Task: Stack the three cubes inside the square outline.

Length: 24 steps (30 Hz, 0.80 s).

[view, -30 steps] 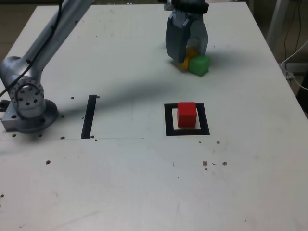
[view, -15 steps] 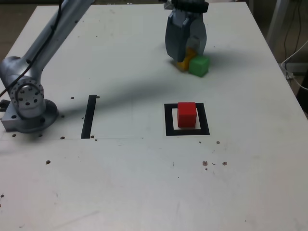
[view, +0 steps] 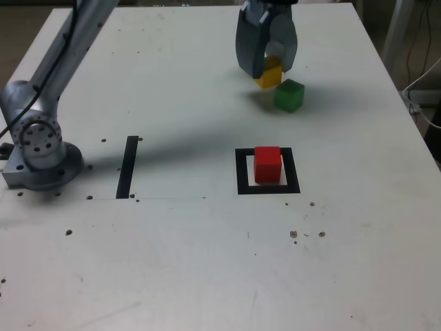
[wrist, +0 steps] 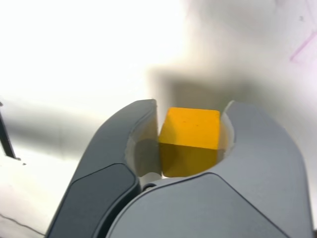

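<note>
Gripper (view: 267,63) pinching the yellow cube (view: 269,73), held above the table (view: 172,262). Green cube (view: 289,96) on the table, just nearer and right in the exterior view. Red cube (view: 267,165) inside the square outline (view: 243,181).

glare: wrist view, blown-out white | shadows: soft (blurry, too)

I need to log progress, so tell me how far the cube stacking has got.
Done: the red cube sits inside the black square outline, with nothing on top of it. In hand: the yellow cube is gripped between the gripper's jaws, off the table. Left: the yellow one still has to go onto the stack, as does the green cube, which lies outside the outline.
</note>
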Each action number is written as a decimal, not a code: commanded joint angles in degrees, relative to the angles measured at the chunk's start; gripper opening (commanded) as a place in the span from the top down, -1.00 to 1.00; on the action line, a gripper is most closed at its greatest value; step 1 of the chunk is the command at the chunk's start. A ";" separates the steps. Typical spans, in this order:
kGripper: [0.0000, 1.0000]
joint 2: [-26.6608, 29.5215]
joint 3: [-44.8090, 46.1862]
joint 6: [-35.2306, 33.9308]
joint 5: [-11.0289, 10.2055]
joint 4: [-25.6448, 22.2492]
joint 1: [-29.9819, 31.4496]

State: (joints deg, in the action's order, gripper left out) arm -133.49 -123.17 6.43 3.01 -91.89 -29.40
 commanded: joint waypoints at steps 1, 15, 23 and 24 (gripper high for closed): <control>0.45 1.99 1.64 0.03 -0.05 -1.79 1.81; 0.45 9.31 8.79 -3.26 0.29 -1.74 12.86; 0.44 10.50 11.49 -5.44 0.69 -1.63 18.94; 0.44 10.60 11.85 -5.66 0.70 -1.59 19.58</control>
State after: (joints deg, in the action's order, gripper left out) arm -123.49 -111.61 0.95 3.61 -91.84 -10.35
